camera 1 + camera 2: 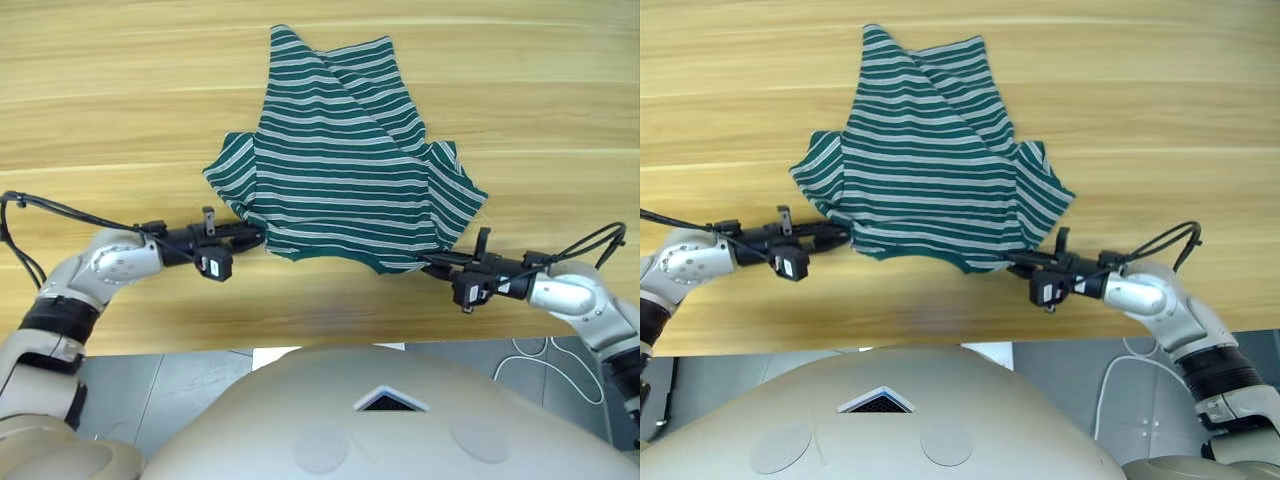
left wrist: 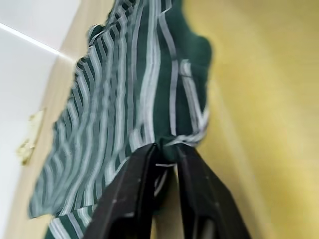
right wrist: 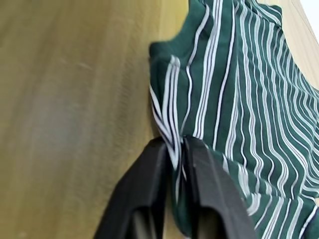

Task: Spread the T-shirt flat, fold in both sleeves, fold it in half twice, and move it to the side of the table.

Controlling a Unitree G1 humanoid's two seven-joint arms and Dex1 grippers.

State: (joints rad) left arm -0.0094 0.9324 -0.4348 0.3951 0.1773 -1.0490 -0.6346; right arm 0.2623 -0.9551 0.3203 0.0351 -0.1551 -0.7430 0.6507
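Note:
A dark green T-shirt (image 1: 340, 165) with white stripes lies rumpled on the wooden table (image 1: 100, 100), its far part folded over on itself and a sleeve sticking out on each side. My left gripper (image 1: 257, 236) is shut on the near left corner of the T-shirt (image 2: 144, 94), the cloth pinched between its black fingers (image 2: 130, 191). At the near right corner my right gripper (image 1: 427, 259) is shut on the T-shirt (image 3: 239, 84) edge, with cloth bunched between its fingers (image 3: 144, 194).
The table's near edge (image 1: 300, 345) runs just below both arms, with grey floor and a white cable (image 1: 545, 360) beyond it. Bare wood stretches to the left, right and far side of the shirt.

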